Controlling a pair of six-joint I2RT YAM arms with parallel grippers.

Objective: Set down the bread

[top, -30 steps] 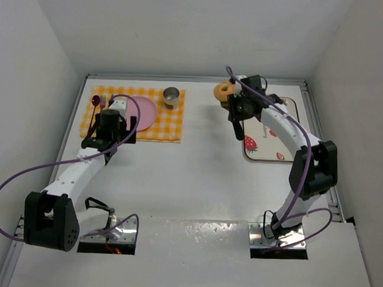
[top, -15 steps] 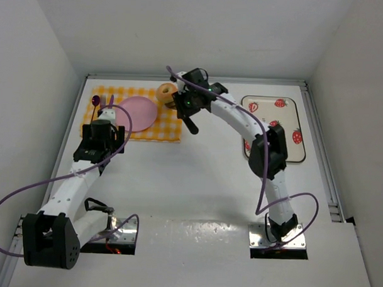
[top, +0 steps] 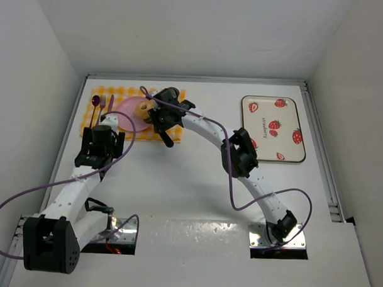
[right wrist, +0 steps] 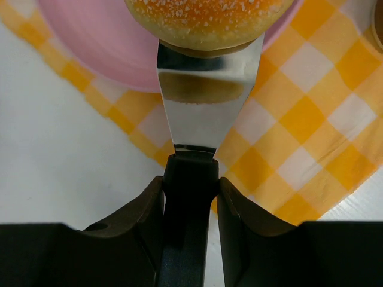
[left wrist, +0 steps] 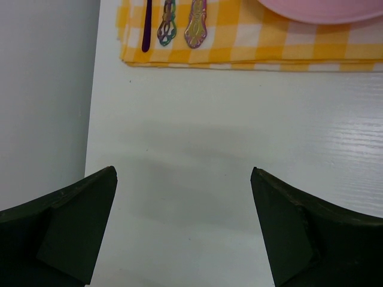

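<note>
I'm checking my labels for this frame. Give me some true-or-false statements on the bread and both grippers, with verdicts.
1. The bread sits on the blade of a spatula. True.
2. The right gripper pinches the bread directly. False: it is shut on the spatula's handle.
3. The left gripper is open and holds nothing. True.
4. The left gripper carries the bread. False: the bread rides on the right gripper's spatula, over the pink plate.

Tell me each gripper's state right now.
Left gripper: open, empty.
Right gripper: shut on the spatula, with the bread on its blade.
</note>
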